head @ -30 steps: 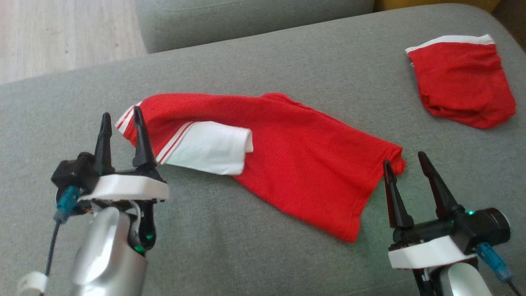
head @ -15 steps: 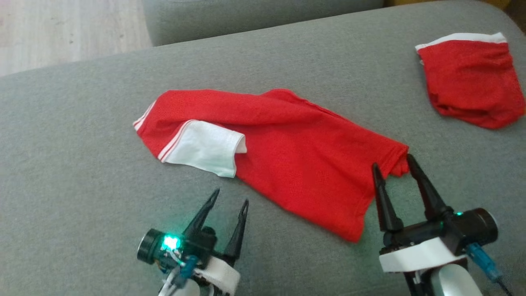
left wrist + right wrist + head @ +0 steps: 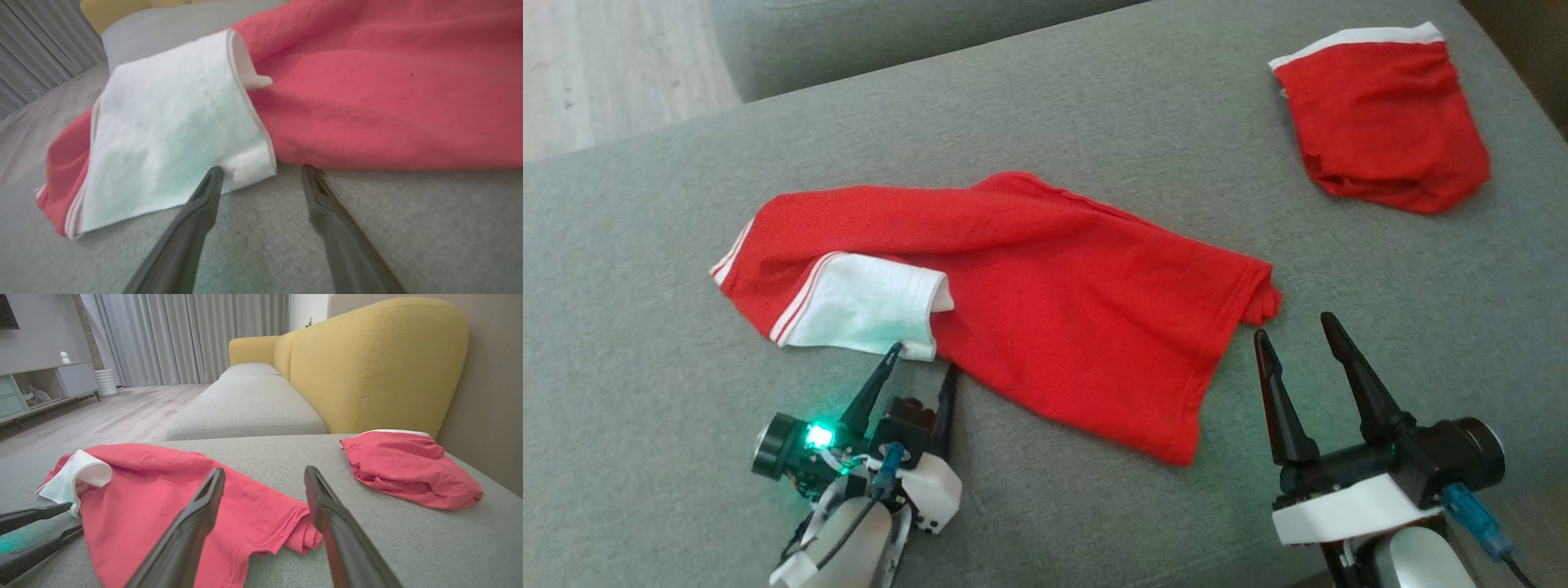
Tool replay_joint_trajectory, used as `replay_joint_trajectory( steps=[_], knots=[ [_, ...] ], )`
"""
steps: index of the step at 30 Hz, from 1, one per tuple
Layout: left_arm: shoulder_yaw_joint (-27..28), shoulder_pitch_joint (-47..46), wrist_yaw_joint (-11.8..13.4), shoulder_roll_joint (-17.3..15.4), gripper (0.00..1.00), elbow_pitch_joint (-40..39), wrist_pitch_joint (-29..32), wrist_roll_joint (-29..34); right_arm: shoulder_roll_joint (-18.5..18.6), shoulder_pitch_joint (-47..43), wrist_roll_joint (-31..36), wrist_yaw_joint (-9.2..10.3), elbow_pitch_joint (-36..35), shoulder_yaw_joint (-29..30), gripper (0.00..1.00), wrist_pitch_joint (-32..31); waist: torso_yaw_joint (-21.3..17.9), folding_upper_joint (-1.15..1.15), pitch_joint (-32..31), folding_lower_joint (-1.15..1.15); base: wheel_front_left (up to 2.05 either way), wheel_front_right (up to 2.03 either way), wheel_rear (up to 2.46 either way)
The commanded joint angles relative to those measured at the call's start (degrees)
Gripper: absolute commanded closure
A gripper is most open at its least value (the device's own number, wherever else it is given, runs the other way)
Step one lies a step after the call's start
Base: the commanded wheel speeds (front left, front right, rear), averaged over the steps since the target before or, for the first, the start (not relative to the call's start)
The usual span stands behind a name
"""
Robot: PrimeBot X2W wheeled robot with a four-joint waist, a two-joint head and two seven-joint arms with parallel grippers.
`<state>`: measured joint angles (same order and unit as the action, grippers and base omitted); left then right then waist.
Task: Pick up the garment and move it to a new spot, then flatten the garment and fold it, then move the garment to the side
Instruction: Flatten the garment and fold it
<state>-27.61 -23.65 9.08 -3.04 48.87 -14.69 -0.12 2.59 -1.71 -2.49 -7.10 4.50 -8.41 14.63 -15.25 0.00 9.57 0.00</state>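
Observation:
The garment (image 3: 1062, 302) is a red T-shirt with a white, red-striped sleeve (image 3: 862, 306), lying crumpled on the grey sofa seat (image 3: 1045, 106). My left gripper (image 3: 925, 359) is open, low over the seat. Its tips reach the sleeve's near corner (image 3: 249, 163), one finger (image 3: 204, 204) touching the white cloth; the corner is between the open jaws, not yet gripped. My right gripper (image 3: 1294, 325) is open just short of the bunched hem corner (image 3: 1262, 298) at the garment's right end. In the right wrist view that corner (image 3: 302, 531) lies between the fingers of the gripper (image 3: 264, 469).
A second red garment (image 3: 1380, 122) with a white edge lies folded at the far right of the seat. A yellow backrest (image 3: 367, 367) rises behind it. Another grey cushion (image 3: 245, 404) and wooden floor (image 3: 588, 65) lie beyond the seat's far edge.
My left gripper has swung from the garment's left end round to its front edge, now pointing at the white sleeve's corner. The head camera has shifted. The right gripper stays by the hem corner.

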Motion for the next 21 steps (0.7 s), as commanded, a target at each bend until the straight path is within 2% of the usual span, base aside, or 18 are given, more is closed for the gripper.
replay_joint_trajectory(
  steps=[1, 3, 4, 5, 6, 11, 14, 17, 21],
  knots=[
    [2.04, -2.22, 0.41, -1.19, 0.0, -0.08, -0.29, -0.54, 0.29, 1.81, -0.35, -0.39, -1.6, -1.05, 0.0, 0.37, -0.73, 0.0, 0.08, 0.0, 0.0, 0.0, 0.0],
    [2.23, -2.72, 0.48, -1.47, 0.0, 0.81, -0.29, -0.81, 0.29, 1.81, -0.59, -0.39, -1.57, -1.0, 0.0, 0.37, -1.13, 0.0, 0.07, 0.0, 0.0, 0.0, 0.0],
    [2.26, -2.87, 0.51, -1.54, 0.27, 1.13, -0.29, -0.91, 0.29, 1.78, -0.66, -0.39, -1.58, -1.01, 0.0, 0.37, -1.25, 0.0, 0.06, 0.0, 0.0, 0.0, 0.0],
    [2.3, -2.98, 0.63, -1.57, 0.67, 1.15, -0.29, -1.01, 0.29, 1.74, -0.73, -0.39, -1.61, -1.03, 0.0, 0.37, -1.37, 0.0, 0.06, 0.0, 0.0, 0.0, 0.0],
    [2.3, -2.99, 0.7, -1.6, 0.98, 1.1, -0.29, -1.09, 0.29, 1.69, -0.8, -0.39, -1.65, -1.0, 0.0, 0.37, -1.42, 0.0, 0.06, 0.0, 0.0, 0.0, 0.0],
    [1.1, -1.45, 0.85, -2.29, 1.0, 0.05, -0.3, -0.65, 0.29, 0.99, -1.25, -0.39, -1.24, -0.7, 0.0, 0.37, -0.73, 0.0, -0.54, 0.0, 0.0, 0.0, 0.0],
    [1.26, 0.43, 1.74, -3.17, 1.0, -2.46, -0.3, -0.86, 0.29, 0.45, -1.36, -0.39, -0.85, -0.7, 0.0, 0.37, 0.04, 0.0, -1.06, 0.0, 0.0, 0.0, 0.0],
    [1.98, 2.66, 3.6, -5.04, 1.0, -7.14, -0.3, -0.83, 0.4, -0.45, -0.84, -0.39, 0.7, -1.69, 0.0, 0.37, 1.26, 0.0, -1.48, 0.0, 0.0, 0.0, 0.0],
    [2.58, 4.83, 6.33, -9.5, 1.0, -14.33, -0.3, 0.88, 1.56, -2.42, 0.2, -0.39, 4.27, -4.57, 0.0, 0.37, 3.77, 0.0, -2.11, 0.0, 0.0, 0.0, 0.0]
  ],
)
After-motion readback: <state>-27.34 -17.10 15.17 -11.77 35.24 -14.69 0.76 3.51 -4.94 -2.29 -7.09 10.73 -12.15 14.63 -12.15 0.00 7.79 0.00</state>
